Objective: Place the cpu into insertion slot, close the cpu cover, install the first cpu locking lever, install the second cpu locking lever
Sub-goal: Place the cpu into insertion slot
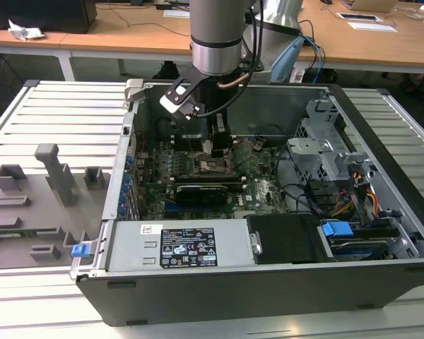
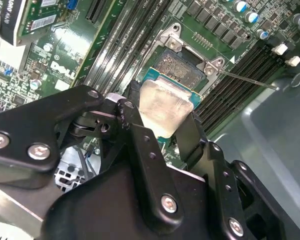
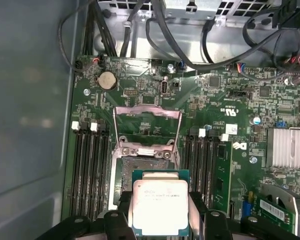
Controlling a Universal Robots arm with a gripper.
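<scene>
The cpu [image 3: 159,200] is a flat square chip with a silvery top and a green edge. My gripper [image 3: 160,212] is shut on it, one black finger on each of two opposite sides. The chip hangs just above and partly over the insertion slot [image 3: 140,164], whose dark pin field shows beyond the chip's edge. The cpu cover [image 3: 146,111] stands swung open past the socket. In the second wrist view the cpu [image 2: 165,107] sits between the fingers [image 2: 191,136] over the insertion slot [image 2: 177,67], and a thin wire lever [image 2: 250,80] sticks out sideways. In the exterior view the gripper [image 1: 219,145] reaches down into the case.
Long black memory slots [image 3: 90,170] flank the socket on both sides. A black graphics card [image 1: 201,192] lies in front of the socket, with the power supply [image 1: 177,247] along the case front. Drive cage and cables [image 1: 325,162] fill the exterior view's right. Grey fixtures [image 1: 49,176] stand outside the case.
</scene>
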